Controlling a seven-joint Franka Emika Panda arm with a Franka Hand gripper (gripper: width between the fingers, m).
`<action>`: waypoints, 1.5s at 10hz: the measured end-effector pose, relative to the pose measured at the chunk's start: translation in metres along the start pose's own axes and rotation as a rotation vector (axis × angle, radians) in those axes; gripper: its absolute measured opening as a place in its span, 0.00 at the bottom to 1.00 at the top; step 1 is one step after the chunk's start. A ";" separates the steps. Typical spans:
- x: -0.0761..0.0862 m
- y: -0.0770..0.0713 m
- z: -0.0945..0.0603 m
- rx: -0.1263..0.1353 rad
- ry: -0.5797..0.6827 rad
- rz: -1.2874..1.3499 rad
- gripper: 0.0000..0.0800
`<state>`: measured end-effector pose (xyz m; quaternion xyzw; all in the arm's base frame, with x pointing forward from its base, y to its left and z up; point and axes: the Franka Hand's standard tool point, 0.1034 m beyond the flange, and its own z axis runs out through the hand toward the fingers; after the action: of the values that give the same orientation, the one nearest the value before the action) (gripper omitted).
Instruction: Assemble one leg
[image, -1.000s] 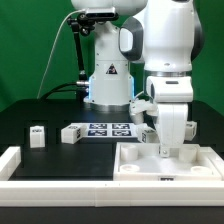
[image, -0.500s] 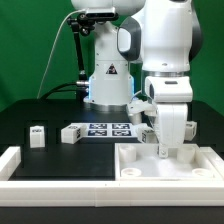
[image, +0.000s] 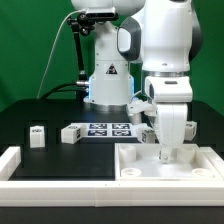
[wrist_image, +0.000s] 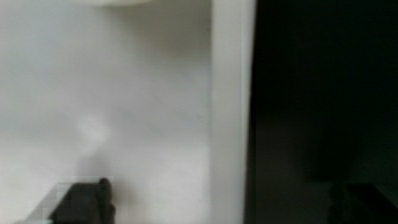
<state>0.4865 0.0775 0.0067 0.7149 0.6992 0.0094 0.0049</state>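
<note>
On blk table (image: 20, 122), white blocks, 1 tray (image: 135, 170)

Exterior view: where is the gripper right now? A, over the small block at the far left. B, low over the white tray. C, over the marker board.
B: the gripper hangs low over the white tray, on the exterior view's right.

Marker board (image: 108, 129) lies flat on the black table (image: 30, 112), behind the gripper (image: 165, 153) and toward the exterior view's left of it. White rail (image: 10, 162) on the table's front edge, well left of gripper. Green backdrop (image: 30, 50) far behind.
</note>
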 end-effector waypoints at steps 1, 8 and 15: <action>0.000 0.000 0.000 0.000 0.000 0.000 0.79; 0.001 -0.022 -0.045 -0.041 -0.008 0.096 0.81; 0.002 -0.028 -0.044 -0.033 0.003 0.445 0.81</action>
<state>0.4581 0.0796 0.0500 0.8513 0.5240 0.0230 0.0135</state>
